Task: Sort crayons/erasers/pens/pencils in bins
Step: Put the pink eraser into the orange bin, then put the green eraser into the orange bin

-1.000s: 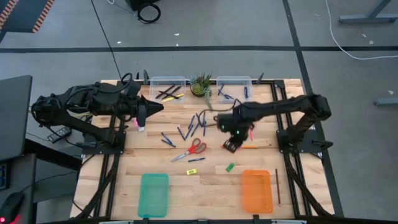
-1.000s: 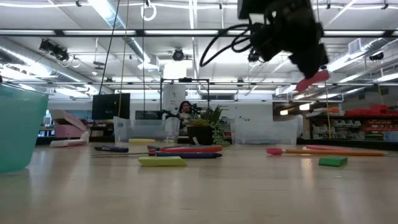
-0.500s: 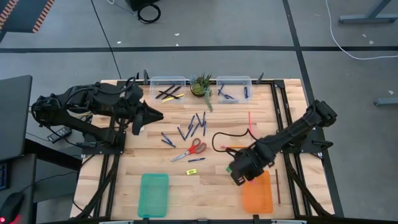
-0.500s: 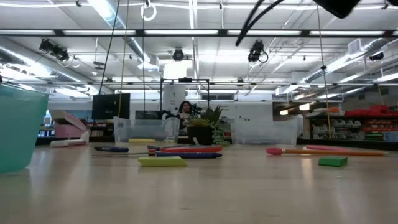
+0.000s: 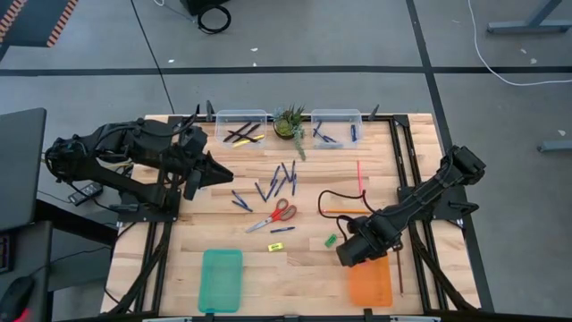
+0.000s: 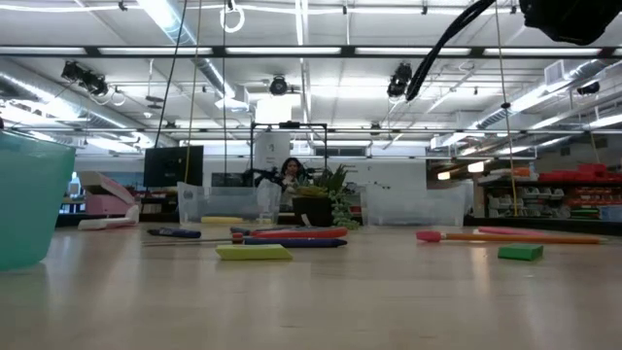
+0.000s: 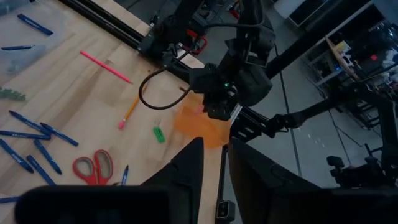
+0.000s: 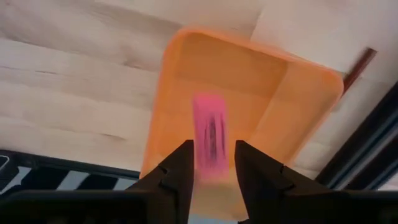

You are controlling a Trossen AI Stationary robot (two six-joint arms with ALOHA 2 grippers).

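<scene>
Hovering my right pincer (image 8: 211,163) over the orange tray (image 8: 261,81), fingers parted, pink eraser (image 8: 209,137) blurred between them; left pincer (image 7: 214,168) grasps nothing.

The desk (image 5: 223,234) is pale wood in planks, with a visible grain and a soft satin sheen in the low view. The orange tray (image 8: 249,74) looks like smooth moulded plastic, slightly glossy on its rim, and the teal tray (image 5: 221,280) has the same plastic look. The two clear tubs (image 5: 241,116) are transparent plastic. The right arm's fingers (image 8: 177,171) are dark and matt. The scissors (image 5: 275,215) have glossy red handles.
</scene>
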